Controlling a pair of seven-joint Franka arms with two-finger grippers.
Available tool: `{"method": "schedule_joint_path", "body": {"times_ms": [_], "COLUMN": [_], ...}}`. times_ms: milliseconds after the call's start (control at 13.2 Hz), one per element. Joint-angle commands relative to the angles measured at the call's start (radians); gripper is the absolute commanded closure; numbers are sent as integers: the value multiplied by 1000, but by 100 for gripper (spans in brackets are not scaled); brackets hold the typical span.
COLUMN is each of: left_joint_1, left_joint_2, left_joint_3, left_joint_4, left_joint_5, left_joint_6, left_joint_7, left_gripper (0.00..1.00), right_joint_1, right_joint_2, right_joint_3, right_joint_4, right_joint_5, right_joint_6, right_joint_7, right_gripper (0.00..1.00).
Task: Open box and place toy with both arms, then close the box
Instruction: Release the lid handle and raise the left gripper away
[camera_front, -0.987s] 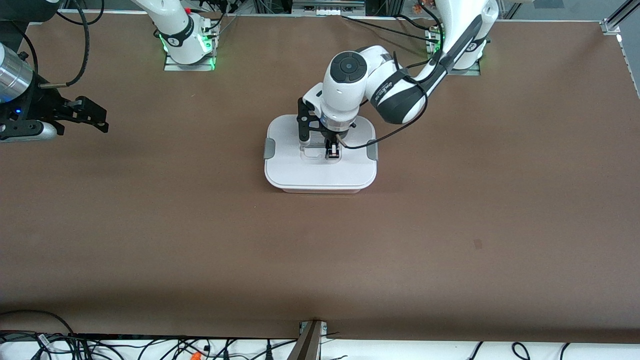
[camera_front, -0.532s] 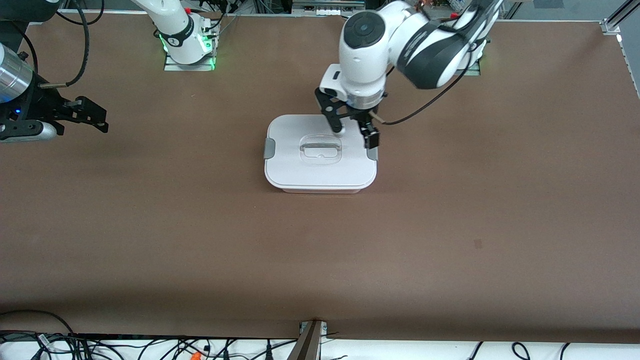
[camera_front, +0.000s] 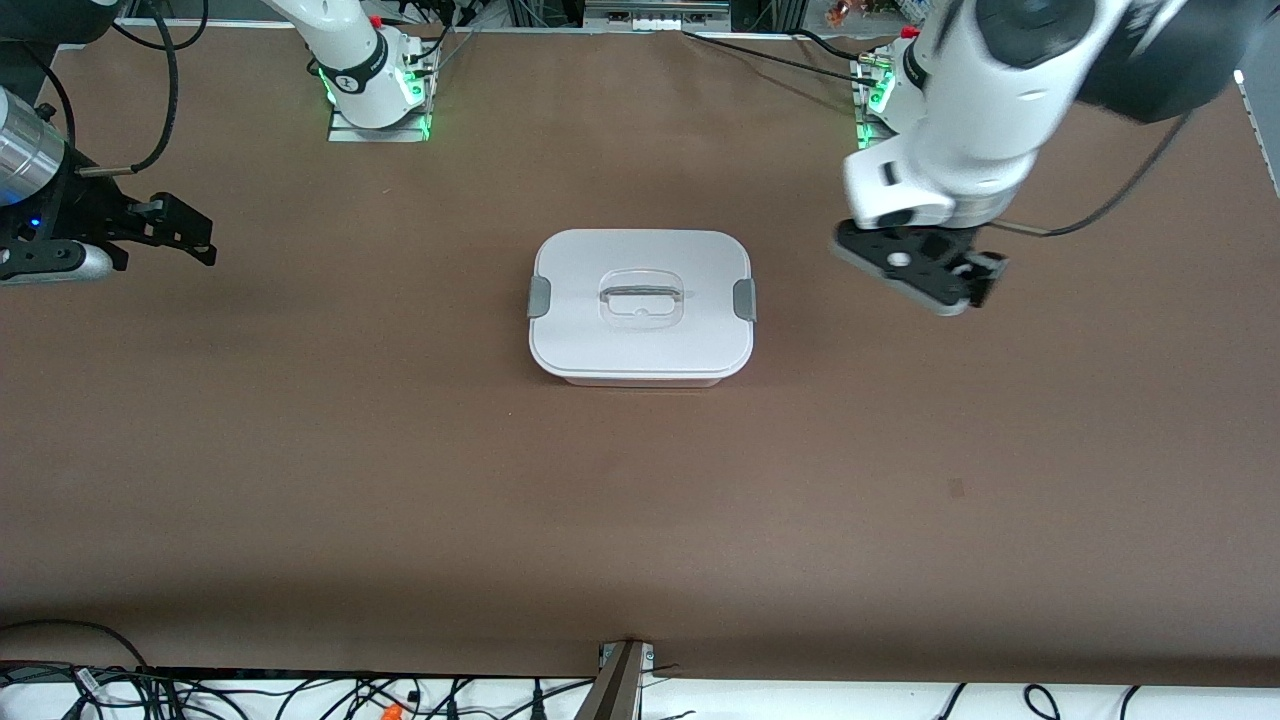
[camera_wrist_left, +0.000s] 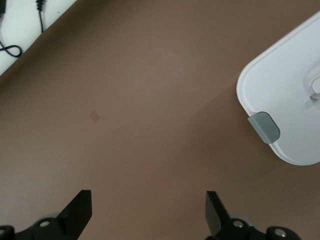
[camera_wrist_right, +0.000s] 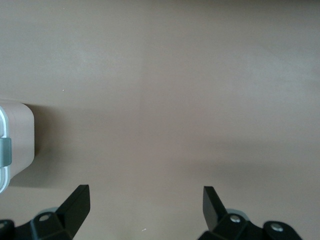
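The box (camera_front: 641, 306) stands in the middle of the table with its white lid on, a grey clip (camera_front: 744, 300) at each end and the clear handle (camera_front: 641, 296) on top. The toy is not in view. My left gripper (camera_front: 925, 275) is open and empty, up over bare table toward the left arm's end from the box. Its wrist view shows the open gripper (camera_wrist_left: 148, 212) and a corner of the box (camera_wrist_left: 285, 95) with one clip (camera_wrist_left: 265, 127). My right gripper (camera_front: 200, 235) waits open and empty at the right arm's end; its wrist view (camera_wrist_right: 145, 207) shows the box's end (camera_wrist_right: 15, 145).
Both arm bases (camera_front: 375, 90) stand along the table edge farthest from the front camera. A small dark mark (camera_front: 956, 487) is on the brown tabletop. Cables (camera_front: 300, 695) lie on a white strip along the nearest edge.
My left gripper was half open low at the lid's handle; it opened, rose and swung away toward the left arm's end. The box and the right arm have not moved.
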Motion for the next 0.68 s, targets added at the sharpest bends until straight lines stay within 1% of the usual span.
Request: {"method": "schedule_joint_path", "body": {"times_ms": [0, 76, 152, 228, 304, 380, 456, 532, 608], "left_joint_1": [130, 142, 85, 2, -20, -37, -43, -42, -38], "left_joint_2": [4, -3, -34, -43, -46, -63, -113, -162, -172], "left_joint_3": [-10, 40, 168, 291, 366, 404, 418, 419, 419], "left_joint_4": [18, 11, 5, 1, -4, -25, -69, -144, -163], "left_joint_5": [-86, -127, -158, -183, -207, -214, -212, -212, -214], "left_joint_6": [-29, -28, -20, -23, -22, -18, 10, 56, 70], "left_joint_7": [-33, -43, -44, -39, -33, -31, -30, -30, -33], "left_gripper": [0, 0, 0, 0, 0, 0, 0, 0, 0], "right_joint_1": [-1, -1, -1, -1, -1, -1, -1, -1, -1], "right_joint_2": [8, 8, 8, 8, 10, 8, 10, 10, 8], "right_joint_3": [1, 1, 1, 1, 1, 1, 1, 1, 1], "right_joint_4": [21, 21, 21, 21, 23, 23, 23, 23, 23], "right_joint_5": [-1, -1, -1, -1, -1, -1, -1, -1, -1], "right_joint_6": [-9, -9, -9, -9, -7, -7, -7, -4, -5], "right_joint_7": [-6, -6, -6, -6, -6, -6, -4, -6, -6], "right_gripper": [0, 0, 0, 0, 0, 0, 0, 0, 0]}}
